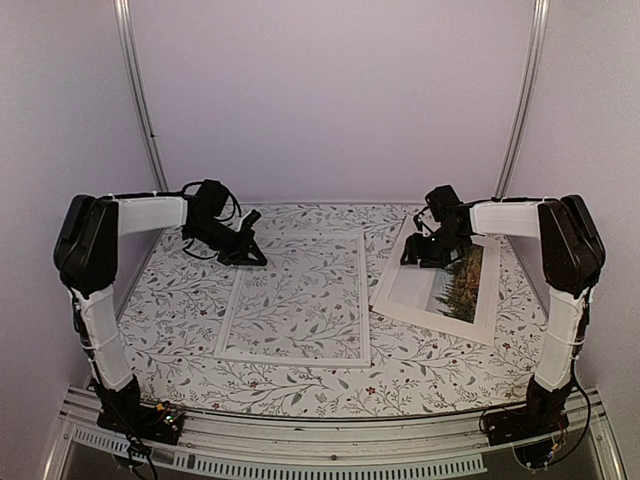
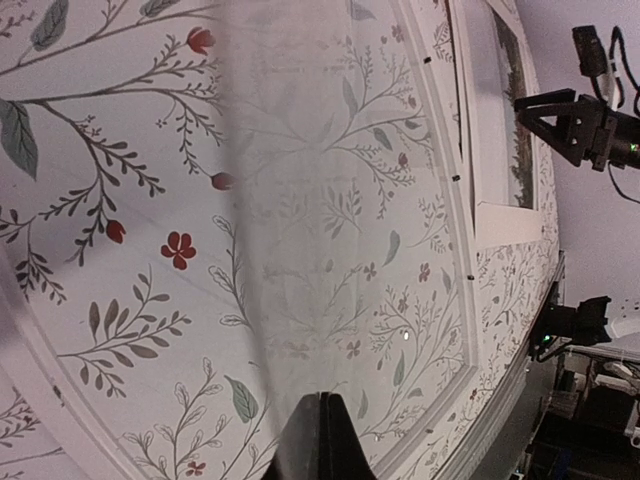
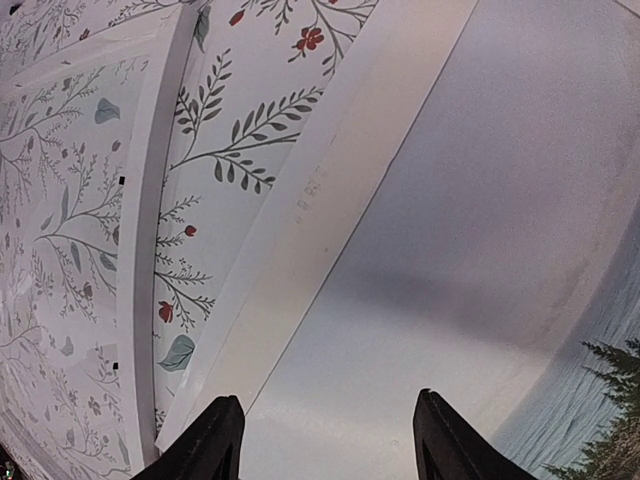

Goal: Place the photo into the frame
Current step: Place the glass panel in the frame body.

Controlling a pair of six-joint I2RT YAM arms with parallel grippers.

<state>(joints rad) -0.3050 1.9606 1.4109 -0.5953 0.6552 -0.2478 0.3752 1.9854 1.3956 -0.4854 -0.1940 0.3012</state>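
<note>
The frame (image 1: 291, 357), thin and white with a clear pane, lies flat in the middle of the floral cloth. To its right the photo (image 1: 418, 296) lies picture side up and slightly skewed, with a wide white border around trees and water. My left gripper (image 1: 252, 256) is shut on the edge of the frame's clear pane, just off the frame's far left corner. In the left wrist view its jaws (image 2: 322, 402) meet on the frame's pane (image 2: 330, 250). My right gripper (image 1: 422, 260) hovers open over the photo's far left part. The right wrist view shows its fingers (image 3: 222, 442) apart above the photo (image 3: 450, 200).
A floral tablecloth (image 1: 180, 300) covers the table. A metal rail (image 1: 320, 440) with both arm bases runs along the near edge. Straight poles (image 1: 140, 100) rise at the back corners and pale walls enclose the sides. The frame's long edge (image 3: 140, 250) lies left of the photo.
</note>
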